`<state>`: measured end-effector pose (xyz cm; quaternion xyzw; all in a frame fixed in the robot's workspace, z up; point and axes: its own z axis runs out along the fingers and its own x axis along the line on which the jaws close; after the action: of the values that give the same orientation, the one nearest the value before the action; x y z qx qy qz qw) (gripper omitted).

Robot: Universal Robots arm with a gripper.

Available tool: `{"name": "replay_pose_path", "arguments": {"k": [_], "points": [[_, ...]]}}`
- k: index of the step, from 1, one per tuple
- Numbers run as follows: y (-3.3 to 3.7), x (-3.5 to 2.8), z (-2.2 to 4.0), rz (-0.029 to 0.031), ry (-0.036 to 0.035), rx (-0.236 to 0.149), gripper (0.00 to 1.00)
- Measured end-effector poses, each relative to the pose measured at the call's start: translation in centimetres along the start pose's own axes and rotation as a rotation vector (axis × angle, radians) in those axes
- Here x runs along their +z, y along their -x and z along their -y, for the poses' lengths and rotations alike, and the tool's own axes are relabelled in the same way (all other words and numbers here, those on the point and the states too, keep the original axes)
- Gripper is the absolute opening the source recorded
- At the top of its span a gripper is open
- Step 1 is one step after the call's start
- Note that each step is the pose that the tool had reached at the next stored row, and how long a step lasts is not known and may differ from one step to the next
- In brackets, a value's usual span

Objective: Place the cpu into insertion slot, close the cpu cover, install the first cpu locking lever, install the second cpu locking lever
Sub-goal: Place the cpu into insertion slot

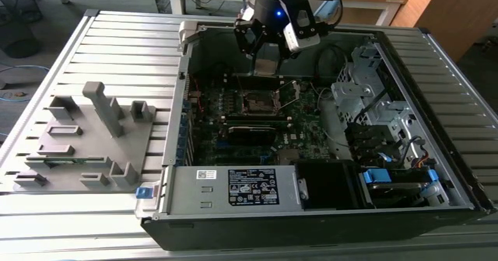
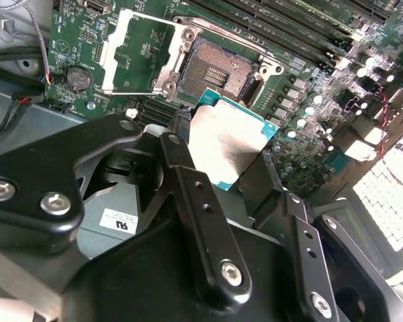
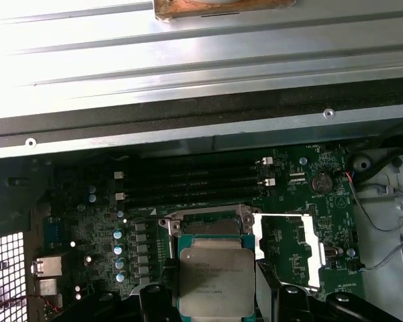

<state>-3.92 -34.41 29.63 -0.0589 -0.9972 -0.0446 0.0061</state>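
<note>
In the exterior view the gripper [image 1: 267, 69] hangs inside the open computer case [image 1: 177, 127], near the slot [image 1: 257, 102]. In the second wrist view it is clamped on the cpu [image 2: 223, 144] by two edges, short of the bare slot [image 2: 218, 70], with the cover [image 2: 136, 59] flipped open beside it; a skewed chip could bend the slot's contacts. In the first wrist view the cpu [image 3: 213, 275] hides the slot's near edge, so a misjudged offset could land it on the rim.
</note>
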Motion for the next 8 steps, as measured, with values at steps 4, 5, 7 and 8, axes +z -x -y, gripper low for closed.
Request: {"name": "replay_pose_path", "arguments": {"k": [4,5,7,8], "points": [[0.0,0.01,0.0,0.001,0.0003,0.011,0.54],[0.0,0.01,0.0,0.0015,0.0003,0.017,0.54],[0.0,0.01,0.0,0.0026,0.0005,0.029,0.54],[0.0,0.01,0.0,0.0029,0.0007,0.033,0.54]]}}
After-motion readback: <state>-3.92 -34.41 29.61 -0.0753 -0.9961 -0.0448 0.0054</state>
